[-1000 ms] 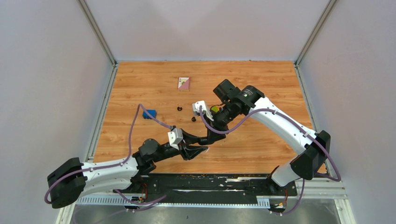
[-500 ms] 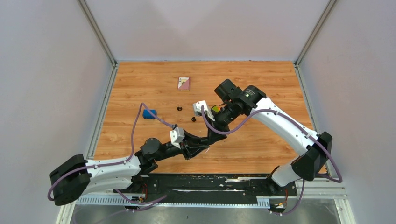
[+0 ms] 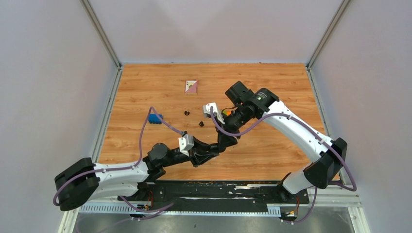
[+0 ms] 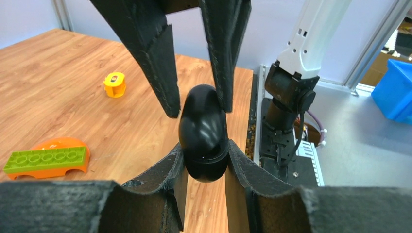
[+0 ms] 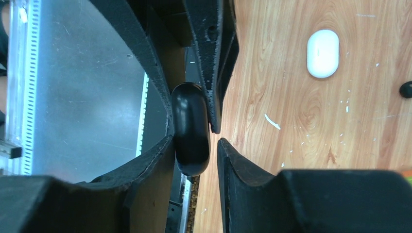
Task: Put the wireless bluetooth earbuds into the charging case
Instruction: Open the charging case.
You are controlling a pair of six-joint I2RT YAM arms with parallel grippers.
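The black charging case (image 4: 203,136) is a glossy rounded pill. The left end effector (image 4: 204,148) clamps it. The right end effector (image 5: 194,142) meets it tip to tip, straddling the case with fingers slightly parted.

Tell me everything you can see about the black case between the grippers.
The black case is a small glossy pill-shaped shell, smooth plastic by its look, apparently closed. The left gripper clamps one end between both fingers. The right gripper straddles the other end: one finger touches it, the other shows a gap. It is held off the wooden table.
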